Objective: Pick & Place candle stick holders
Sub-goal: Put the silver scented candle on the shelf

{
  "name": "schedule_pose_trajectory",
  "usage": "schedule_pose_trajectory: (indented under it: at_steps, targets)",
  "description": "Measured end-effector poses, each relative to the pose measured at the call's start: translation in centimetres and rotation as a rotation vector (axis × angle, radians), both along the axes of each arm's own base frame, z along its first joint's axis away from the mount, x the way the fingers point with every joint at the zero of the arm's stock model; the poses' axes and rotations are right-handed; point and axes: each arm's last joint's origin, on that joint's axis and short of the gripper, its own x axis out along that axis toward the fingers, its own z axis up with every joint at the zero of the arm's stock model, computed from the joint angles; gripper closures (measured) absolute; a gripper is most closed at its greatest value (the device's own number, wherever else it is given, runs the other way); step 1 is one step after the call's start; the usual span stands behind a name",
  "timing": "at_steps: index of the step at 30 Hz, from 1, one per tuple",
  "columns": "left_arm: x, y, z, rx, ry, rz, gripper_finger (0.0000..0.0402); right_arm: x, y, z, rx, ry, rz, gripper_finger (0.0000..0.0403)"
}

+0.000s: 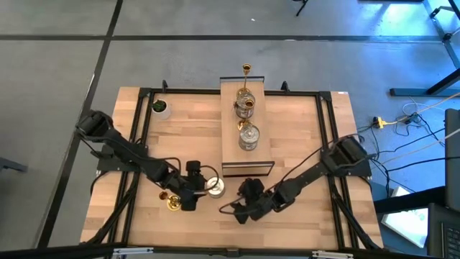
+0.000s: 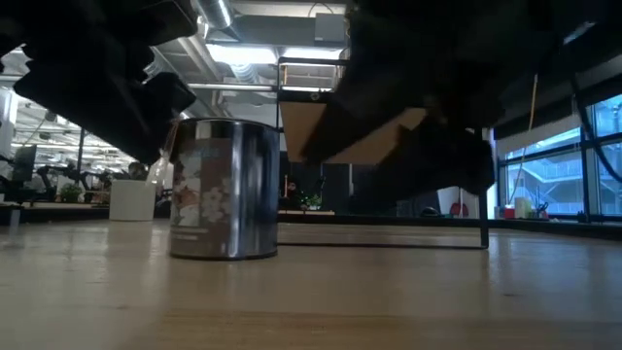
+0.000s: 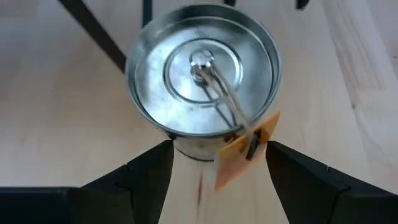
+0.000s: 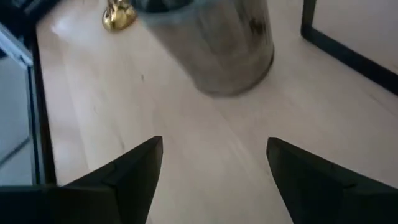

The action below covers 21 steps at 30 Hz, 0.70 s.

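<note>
High view: silver holder [image 1: 214, 187] upright near table [image 1: 302, 137] front edge. Left gripper [image 1: 192, 194] above it, jaws wide, nothing held. Right gripper [image 1: 247, 208] just beside, open, empty. Risks: grippers collide; finger snags holder's tag [image 3: 239, 149], tips it.

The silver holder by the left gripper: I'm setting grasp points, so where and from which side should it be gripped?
Grip the silver holder across its round outer wall, coming down from above. It stands upright with its mouth open, and the left gripper is open beside it. Stay clear of the orange tag over the rim.
</note>
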Motion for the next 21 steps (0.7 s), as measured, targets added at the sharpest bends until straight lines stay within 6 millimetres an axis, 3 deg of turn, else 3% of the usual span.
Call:
schedule_pose_trajectory:
  at_steps: [6,21]
  targets:
    - [0.3,-0.2,-0.3,-0.010,-0.009,0.000,0.0148,1.6,-1.1,0.2,0.053,-0.073,-0.002,0.0111]
    - [0.9,0.6,-0.2,0.006,-0.031,0.019,0.0148,3.0,-2.9,0.7,-0.065,-0.133,0.023,0.0119]
